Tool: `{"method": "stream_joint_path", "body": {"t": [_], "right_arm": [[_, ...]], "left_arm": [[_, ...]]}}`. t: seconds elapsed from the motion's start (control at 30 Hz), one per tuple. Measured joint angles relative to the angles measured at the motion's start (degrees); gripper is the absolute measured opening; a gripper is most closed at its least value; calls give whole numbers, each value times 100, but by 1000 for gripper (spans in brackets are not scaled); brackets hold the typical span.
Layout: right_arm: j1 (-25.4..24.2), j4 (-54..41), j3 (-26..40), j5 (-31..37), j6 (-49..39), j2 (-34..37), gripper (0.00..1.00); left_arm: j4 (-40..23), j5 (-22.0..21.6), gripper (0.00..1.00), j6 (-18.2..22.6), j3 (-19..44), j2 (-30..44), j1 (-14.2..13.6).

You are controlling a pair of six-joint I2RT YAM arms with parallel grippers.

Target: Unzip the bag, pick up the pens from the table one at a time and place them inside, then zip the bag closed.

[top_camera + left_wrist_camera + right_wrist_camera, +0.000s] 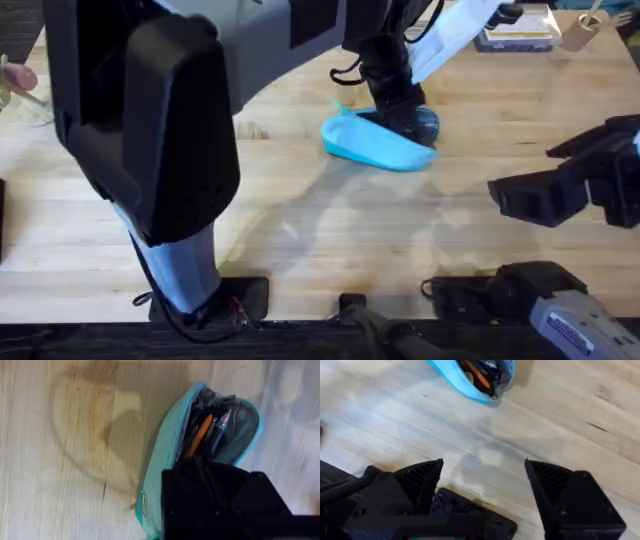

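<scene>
The light blue bag [375,145] lies on the table [300,220] at mid-back, its zipper open. Inside its dark lining the left wrist view shows an orange pen [200,435] and a dark pen [220,427] side by side. My left gripper [405,112] hangs right over the bag's open mouth, and its black body [220,502] hides the far part of the bag [167,455]. My right gripper [485,482] stands open and empty above bare wood, well short of the bag [455,377], where the orange pen [477,375] shows. In the overhead view the right gripper [505,197] sits to the right of the bag.
The left arm [150,130] rises large and dark under the camera, covering the left half of the table. A stack of books or boxes [515,35] lies at the back right. Open wood lies between the bag and the front edge.
</scene>
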Motion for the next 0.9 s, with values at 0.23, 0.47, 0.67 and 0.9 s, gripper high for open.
{"method": "stream_joint_path", "body": {"t": [0.23, 0.47, 0.67, 0.9], "right_arm": [[0, 0, 0, 0, -1, 0, 997], [0, -2, 0, 0, -1, 0, 997], [0, -1, 0, 0, -1, 0, 997], [0, -1, 0, 0, -1, 0, 997]], "left_arm": [[-2, 0, 43, 0, -2, 0, 42], [-2, 21, 483, -17, -2, 0, 42], [-2, 107, 991, -42, -2, -1, 41], [-2, 111, 992, -42, -2, 0, 42]]}}
